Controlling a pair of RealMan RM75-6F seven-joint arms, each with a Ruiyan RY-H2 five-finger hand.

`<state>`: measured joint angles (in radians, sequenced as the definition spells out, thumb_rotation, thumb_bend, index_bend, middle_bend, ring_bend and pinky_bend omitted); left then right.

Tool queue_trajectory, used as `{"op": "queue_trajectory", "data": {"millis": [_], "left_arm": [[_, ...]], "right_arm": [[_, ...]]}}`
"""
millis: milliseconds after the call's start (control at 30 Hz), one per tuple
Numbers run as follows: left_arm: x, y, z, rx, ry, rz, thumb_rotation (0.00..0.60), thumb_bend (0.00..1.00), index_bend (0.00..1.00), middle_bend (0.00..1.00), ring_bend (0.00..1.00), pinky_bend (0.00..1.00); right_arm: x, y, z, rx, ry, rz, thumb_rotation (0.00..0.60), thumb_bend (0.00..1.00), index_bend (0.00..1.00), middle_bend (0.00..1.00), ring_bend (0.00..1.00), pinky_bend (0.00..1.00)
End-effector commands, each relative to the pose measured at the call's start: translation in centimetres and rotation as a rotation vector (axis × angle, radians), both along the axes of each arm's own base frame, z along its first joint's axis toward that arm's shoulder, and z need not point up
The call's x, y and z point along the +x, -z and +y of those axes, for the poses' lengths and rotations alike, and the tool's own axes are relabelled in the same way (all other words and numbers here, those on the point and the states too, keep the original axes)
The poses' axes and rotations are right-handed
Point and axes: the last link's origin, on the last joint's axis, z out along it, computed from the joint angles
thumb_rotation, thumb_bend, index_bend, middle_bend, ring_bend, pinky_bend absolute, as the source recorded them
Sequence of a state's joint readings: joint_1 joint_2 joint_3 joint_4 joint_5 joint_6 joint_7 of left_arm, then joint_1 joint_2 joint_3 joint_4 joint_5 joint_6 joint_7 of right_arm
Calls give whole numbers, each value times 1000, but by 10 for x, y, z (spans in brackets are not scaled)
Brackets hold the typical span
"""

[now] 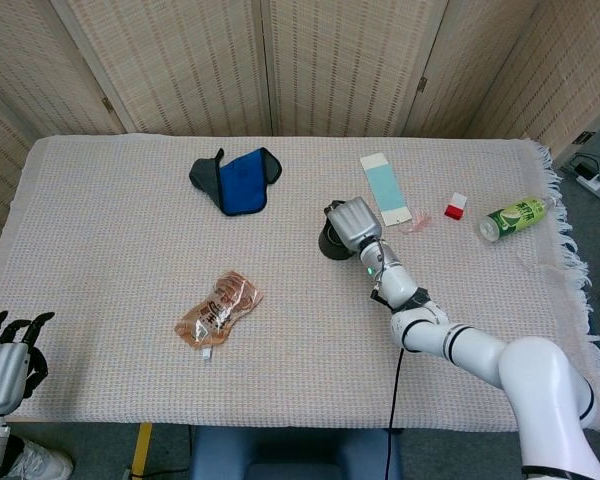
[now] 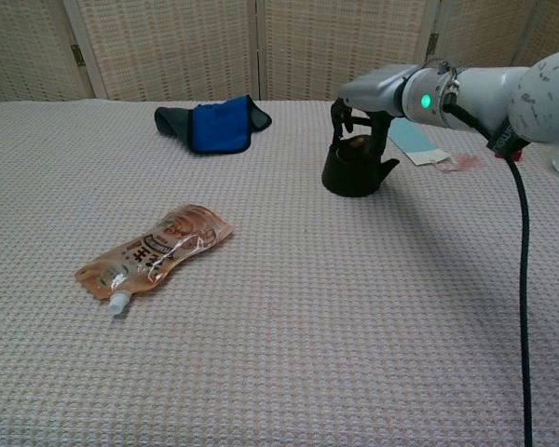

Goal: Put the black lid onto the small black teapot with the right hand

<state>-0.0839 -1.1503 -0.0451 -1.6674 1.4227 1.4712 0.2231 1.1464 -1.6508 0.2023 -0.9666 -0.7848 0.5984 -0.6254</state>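
Surface: table (image 1: 100, 200) covered by a beige woven cloth.
Far side: blue-and-black cloth (image 1: 238, 179), light-blue card (image 1: 385, 187), red block (image 1: 456, 206), green bottle (image 1: 514, 216) lying down.
Middle: small black teapot (image 2: 357, 171).
Near left: orange pouch (image 1: 218, 307).

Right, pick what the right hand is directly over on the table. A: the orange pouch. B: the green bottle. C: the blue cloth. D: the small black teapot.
D: in the chest view the right hand sits with its fingers down over the top of the small black teapot.
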Motion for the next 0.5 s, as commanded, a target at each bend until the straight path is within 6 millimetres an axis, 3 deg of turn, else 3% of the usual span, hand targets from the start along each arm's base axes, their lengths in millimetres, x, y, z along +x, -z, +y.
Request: {"op": "queue_trajectory", "data": {"millis": [33,300,500], "left_arm": [[0,0,0,1,2,-1,600,310,167,179,202,60],[1,-1,2,1,9,-4,600,310,167,179,202,60],[3,2,3,-7,20,-8,600,310,167,179,202,60]], "right_arm": [[1,-3,0,-3,-4,-5,600,272,197,232,907,795],[-1,-21,14,-1,-19,-45,600,271,193,238,908,795],[-5,-24,26,27,-17,-55,600,272,194,272,907,796]]}}
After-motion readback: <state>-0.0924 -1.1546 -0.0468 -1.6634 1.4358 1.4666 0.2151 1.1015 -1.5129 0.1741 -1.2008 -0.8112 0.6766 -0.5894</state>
